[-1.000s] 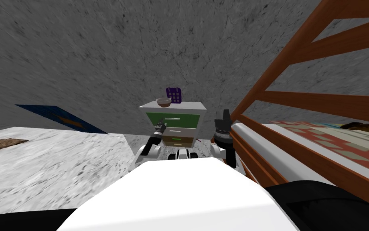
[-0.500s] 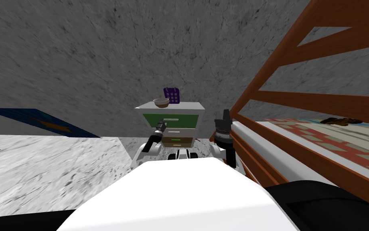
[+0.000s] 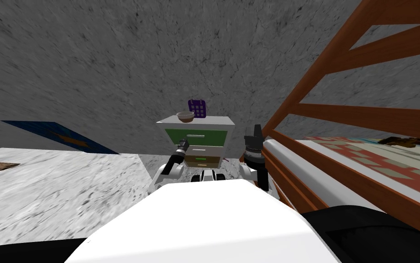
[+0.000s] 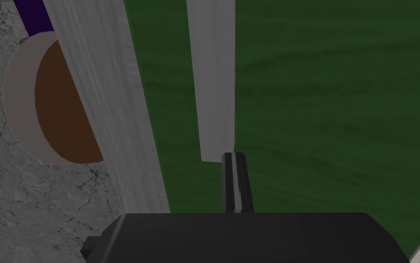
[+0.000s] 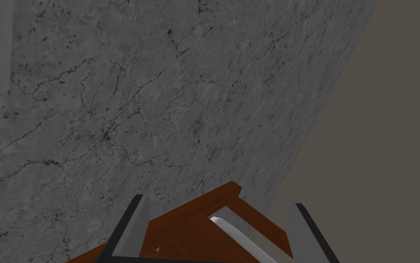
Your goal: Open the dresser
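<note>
A small white dresser stands against the grey wall, with a green top drawer and paler drawers below. The top drawer carries a light grey bar handle. My left gripper is shut, its two fingers pressed together with nothing between them. Their tips sit just off one end of the bar, close to the green drawer front. My right gripper points upward beside the bed, open and holding nothing.
On top of the dresser sit a brown bowl and a purple grid-like object. A wooden bed frame with a patterned cover runs close along my right. A blue panel shows against the wall to the left.
My left gripper's fingers have gone from open to shut by the top drawer's handle. The head camera swayed slightly; the right arm has stayed put.
</note>
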{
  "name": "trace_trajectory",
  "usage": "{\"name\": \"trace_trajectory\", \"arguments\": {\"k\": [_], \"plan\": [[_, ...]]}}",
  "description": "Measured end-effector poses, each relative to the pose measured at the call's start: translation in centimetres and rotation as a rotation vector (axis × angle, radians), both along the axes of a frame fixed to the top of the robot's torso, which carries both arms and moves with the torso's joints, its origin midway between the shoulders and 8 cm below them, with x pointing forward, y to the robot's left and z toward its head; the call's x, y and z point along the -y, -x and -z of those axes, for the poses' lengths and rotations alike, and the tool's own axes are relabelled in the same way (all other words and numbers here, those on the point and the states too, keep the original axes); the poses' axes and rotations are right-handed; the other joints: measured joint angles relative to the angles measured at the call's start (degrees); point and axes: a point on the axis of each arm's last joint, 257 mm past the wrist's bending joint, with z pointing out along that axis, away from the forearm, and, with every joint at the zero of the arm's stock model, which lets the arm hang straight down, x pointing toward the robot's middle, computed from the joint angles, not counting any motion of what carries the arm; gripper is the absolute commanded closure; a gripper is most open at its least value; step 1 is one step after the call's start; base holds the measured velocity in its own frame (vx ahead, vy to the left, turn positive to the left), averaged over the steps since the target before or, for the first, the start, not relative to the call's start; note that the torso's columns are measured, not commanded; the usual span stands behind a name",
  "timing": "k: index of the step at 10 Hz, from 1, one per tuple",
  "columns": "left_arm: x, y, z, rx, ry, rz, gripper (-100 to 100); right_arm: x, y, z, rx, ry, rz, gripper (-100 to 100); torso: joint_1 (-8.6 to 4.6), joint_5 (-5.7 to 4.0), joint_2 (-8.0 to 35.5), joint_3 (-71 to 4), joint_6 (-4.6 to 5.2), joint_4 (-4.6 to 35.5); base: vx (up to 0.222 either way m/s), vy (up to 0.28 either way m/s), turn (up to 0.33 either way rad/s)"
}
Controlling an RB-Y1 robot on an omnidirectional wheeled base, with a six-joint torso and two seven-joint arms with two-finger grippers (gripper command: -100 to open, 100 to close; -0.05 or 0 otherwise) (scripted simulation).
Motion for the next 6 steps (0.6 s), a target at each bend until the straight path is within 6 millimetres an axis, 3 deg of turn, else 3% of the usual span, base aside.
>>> {"name": "trace_trajectory", "arguments": {"k": [6], "plan": [[0.1, 1.4, -1.1, -0.028, -0.007, 0.000, -100, 0.0, 0.0, 0.0, 0.000, 0.000, 0.000, 0, 0.04, 0.01, 0.00, 0.00, -0.03, -0.01, 0.016, -0.029, -0.011]]}}
